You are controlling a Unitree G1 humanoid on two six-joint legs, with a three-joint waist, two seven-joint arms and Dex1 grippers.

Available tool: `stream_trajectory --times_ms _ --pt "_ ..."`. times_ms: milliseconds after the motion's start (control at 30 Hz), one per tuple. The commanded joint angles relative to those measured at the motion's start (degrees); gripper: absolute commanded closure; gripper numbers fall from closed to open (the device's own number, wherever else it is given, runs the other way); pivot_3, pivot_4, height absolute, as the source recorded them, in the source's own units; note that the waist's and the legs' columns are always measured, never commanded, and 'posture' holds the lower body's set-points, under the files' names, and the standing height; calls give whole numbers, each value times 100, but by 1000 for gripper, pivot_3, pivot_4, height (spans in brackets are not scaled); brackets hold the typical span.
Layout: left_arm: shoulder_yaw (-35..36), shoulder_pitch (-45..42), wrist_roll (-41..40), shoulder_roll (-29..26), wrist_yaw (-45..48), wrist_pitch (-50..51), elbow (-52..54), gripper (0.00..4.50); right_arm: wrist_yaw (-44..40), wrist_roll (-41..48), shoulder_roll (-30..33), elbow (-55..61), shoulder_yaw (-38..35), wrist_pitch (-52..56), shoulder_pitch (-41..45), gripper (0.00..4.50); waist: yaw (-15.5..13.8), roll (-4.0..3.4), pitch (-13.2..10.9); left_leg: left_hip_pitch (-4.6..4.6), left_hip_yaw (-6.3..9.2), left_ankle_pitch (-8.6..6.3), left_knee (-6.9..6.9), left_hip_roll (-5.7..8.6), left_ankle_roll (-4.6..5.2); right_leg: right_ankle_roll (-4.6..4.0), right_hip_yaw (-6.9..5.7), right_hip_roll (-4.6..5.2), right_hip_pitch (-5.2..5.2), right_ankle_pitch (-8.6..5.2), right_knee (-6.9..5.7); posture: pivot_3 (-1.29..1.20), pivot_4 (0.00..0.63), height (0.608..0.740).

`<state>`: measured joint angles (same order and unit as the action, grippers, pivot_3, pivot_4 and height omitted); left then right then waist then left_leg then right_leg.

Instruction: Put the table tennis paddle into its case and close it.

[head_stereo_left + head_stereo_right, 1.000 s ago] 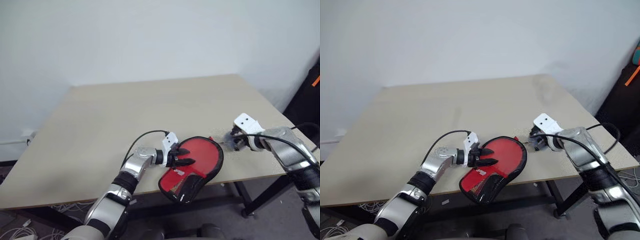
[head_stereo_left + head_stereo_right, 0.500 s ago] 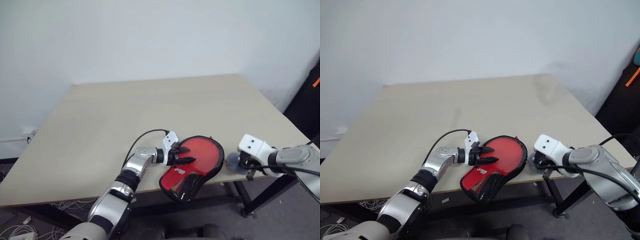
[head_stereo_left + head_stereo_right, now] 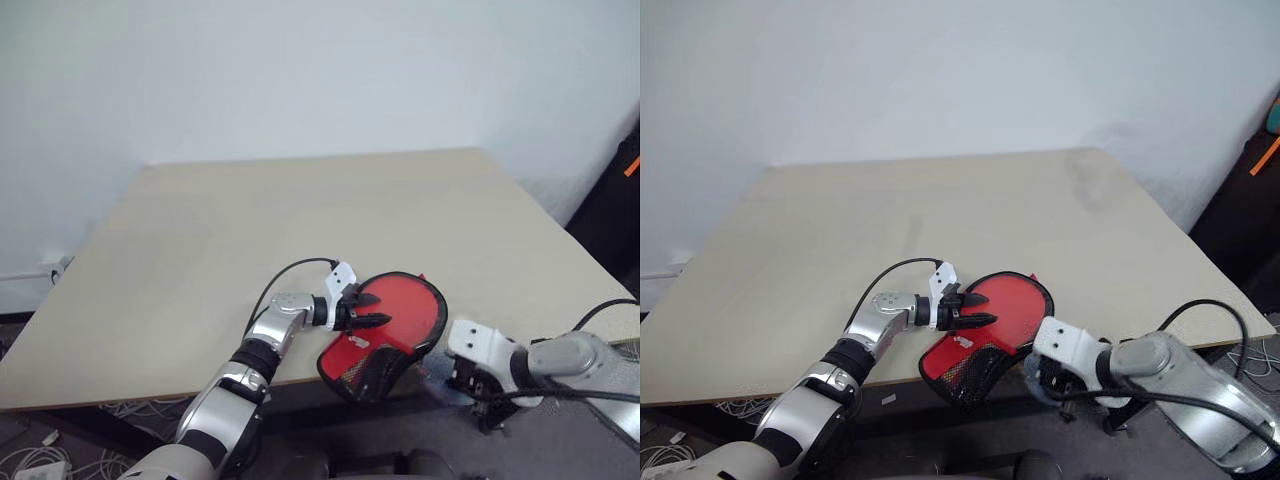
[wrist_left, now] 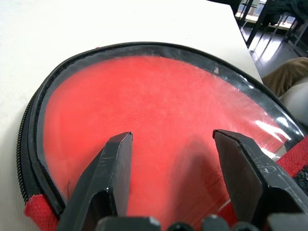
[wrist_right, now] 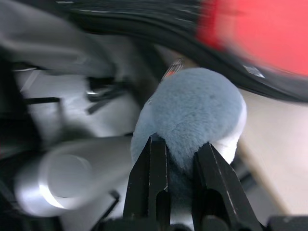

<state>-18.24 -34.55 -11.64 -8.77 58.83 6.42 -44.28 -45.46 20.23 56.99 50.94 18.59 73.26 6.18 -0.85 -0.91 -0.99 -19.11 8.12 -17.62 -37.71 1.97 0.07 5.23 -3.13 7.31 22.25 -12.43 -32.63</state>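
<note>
The case (image 3: 405,305), red with black zip edging, lies at the table's (image 3: 300,220) front edge, and its dark mesh narrow end (image 3: 365,375) hangs over that edge. My left gripper (image 3: 378,311) rests on its clear window from the left, open, with both fingers spread flat on the glossy surface (image 4: 163,101). My right gripper (image 3: 465,385) hangs below and in front of the table edge, right of the case's narrow end. It is shut on a grey-blue fluffy ball (image 5: 192,110). The table tennis paddle is in the case, its red face showing through the clear window.
The pale wooden table stretches away to a white wall. A black bag with an orange strap (image 3: 625,180) stands at the far right. Cables (image 3: 40,465) lie on the floor at the lower left.
My right gripper, still shut on the fluffy ball, has swung from the tabletop right of the case back toward me and down past the front edge. The left gripper and case have stayed put.
</note>
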Motion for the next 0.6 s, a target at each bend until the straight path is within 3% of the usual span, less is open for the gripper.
stream_trajectory --times_ms 33,200,367,467,600 --pt "-390 643 648 -290 -120 986 -583 1697 -164 544 -257 249 26 -4 -184 4389 2 1 0 0 0 0 0 -2 -1 0 -4 1 1 0 0 0 0 740" --pt "-461 738 689 -363 -16 1126 -388 1697 -128 710 -474 26 -93 88 -226 4400 -2 7 4 10 4 -6 10 -8 -10 1 -18 1 1 1 -6 0 0 740" --pt "-549 863 730 -497 135 1269 -130 1697 -102 1360 -1340 9 -692 355 -341 4400 -7 23 11 51 7 -16 56 -8 -27 2 -18 0 -3 2 -25 0 0 740" --pt "-670 978 779 -666 302 1371 91 1697 -187 2213 -2097 146 -1369 518 -736 4401 -1 40 25 56 28 -22 79 -11 -37 2 -13 -16 2 4 -35 0 0 740" --pt "-856 1064 874 -845 501 1370 183 1697 -113 2521 -2052 625 -1238 460 -1240 4402 0 51 35 87 27 -65 76 -18 -61 9 9 -28 16 10 -112 0 0 740"
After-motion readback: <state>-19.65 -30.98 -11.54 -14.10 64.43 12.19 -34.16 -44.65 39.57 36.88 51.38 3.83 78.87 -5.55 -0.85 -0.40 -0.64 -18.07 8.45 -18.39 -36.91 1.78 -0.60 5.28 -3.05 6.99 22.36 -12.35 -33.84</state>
